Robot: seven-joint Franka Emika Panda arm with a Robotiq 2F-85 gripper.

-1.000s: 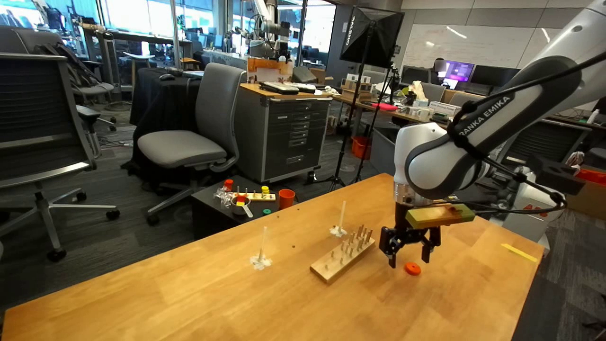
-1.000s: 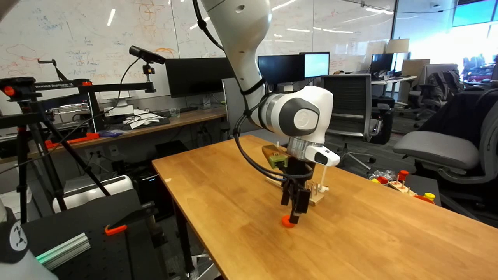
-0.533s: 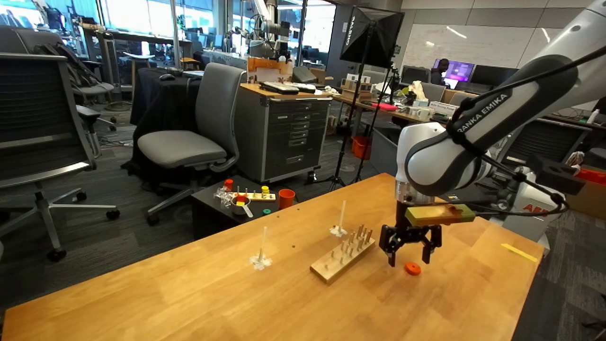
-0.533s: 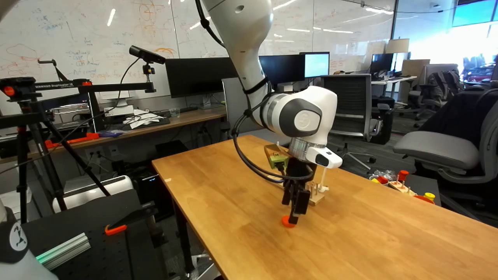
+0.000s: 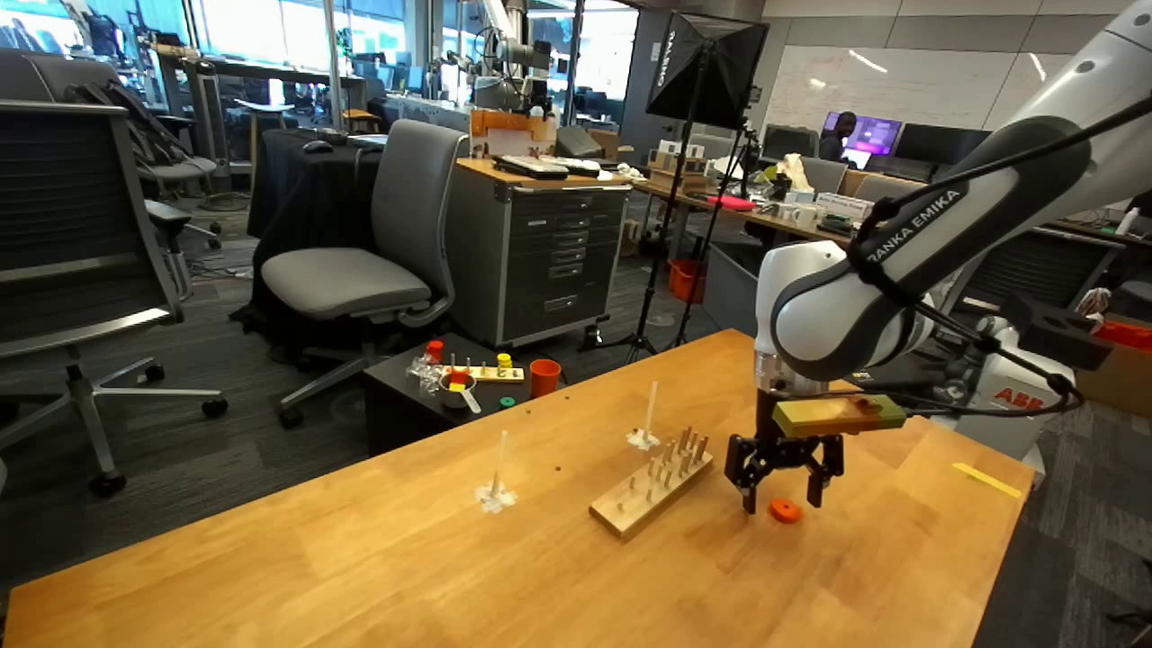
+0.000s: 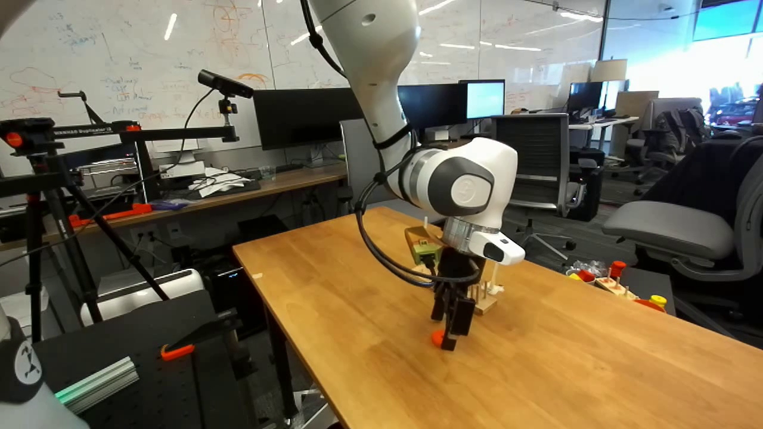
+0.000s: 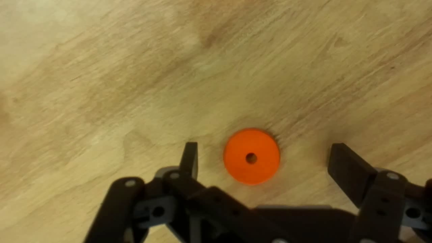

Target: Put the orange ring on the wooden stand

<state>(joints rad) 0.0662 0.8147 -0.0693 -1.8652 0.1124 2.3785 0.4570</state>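
The orange ring [image 5: 786,511] lies flat on the table; it also shows in an exterior view [image 6: 437,338], partly behind a finger. In the wrist view the ring [image 7: 251,145] has a small centre hole and lies between the fingertips, nearer the left one, touching neither. My gripper [image 5: 782,507] is open and empty, pointing down just above the table; it also shows in an exterior view [image 6: 443,331] and the wrist view [image 7: 265,150]. The wooden stand [image 5: 623,517], with rows of thin pegs, stands beside the gripper. In an exterior view the stand [image 6: 486,305] is mostly hidden behind the gripper.
Two lone thin pale uprights, one near the stand [image 5: 650,409] and one farther off [image 5: 501,463], are fixed to the wooden table [image 5: 378,558]. A low black side table with an orange cup [image 5: 544,378] stands beyond the table edge. Yellow tape [image 5: 987,481] marks the table.
My gripper has moved down slightly and a little to the right in an exterior view, closer to the ring. The ring and stand have not moved.
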